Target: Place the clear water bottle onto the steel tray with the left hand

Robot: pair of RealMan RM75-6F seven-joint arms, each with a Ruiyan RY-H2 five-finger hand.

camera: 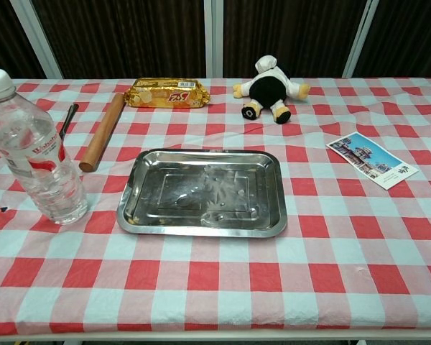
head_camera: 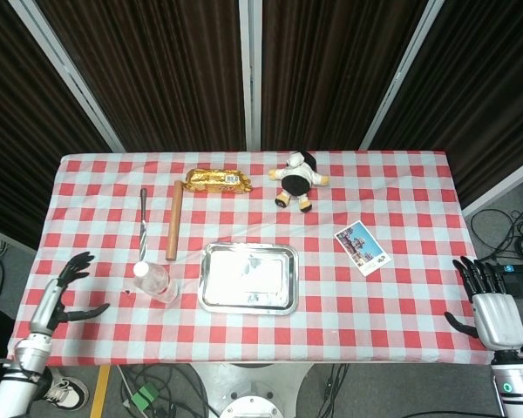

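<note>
The clear plastic water bottle with a white cap and red label (camera: 33,148) stands upright on the red-and-white checked tablecloth (head_camera: 401,296), just left of the shiny rectangular steel tray (head_camera: 248,277) and apart from it. The left hand (head_camera: 63,287) hovers at the table's left edge, its fingers spread wide and holding nothing, with a stretch of cloth between it and the bottle. The right hand (head_camera: 490,303) waits off the right edge, fingers likewise apart and empty. The bottle looks partly filled, so I judge it moderately light but top-heavy enough to tip; its thin ribbed wall will likely give under a hard squeeze, and its smooth plastic may slip. The best hold is probably around the middle, near the label, from the left side. Just behind the bottle lie the dark-handled metal knife (head_camera: 143,224) and the slender wooden rolling pin (head_camera: 173,219), close enough to be nudged by a reach that goes deep. The tray is bare, and nothing stands between it and the bottle. Farther back sit the gold snack packet (head_camera: 218,180) and the black-and-white plush toy (head_camera: 297,180); the picture postcard (head_camera: 362,248) lies right of the tray.
</note>
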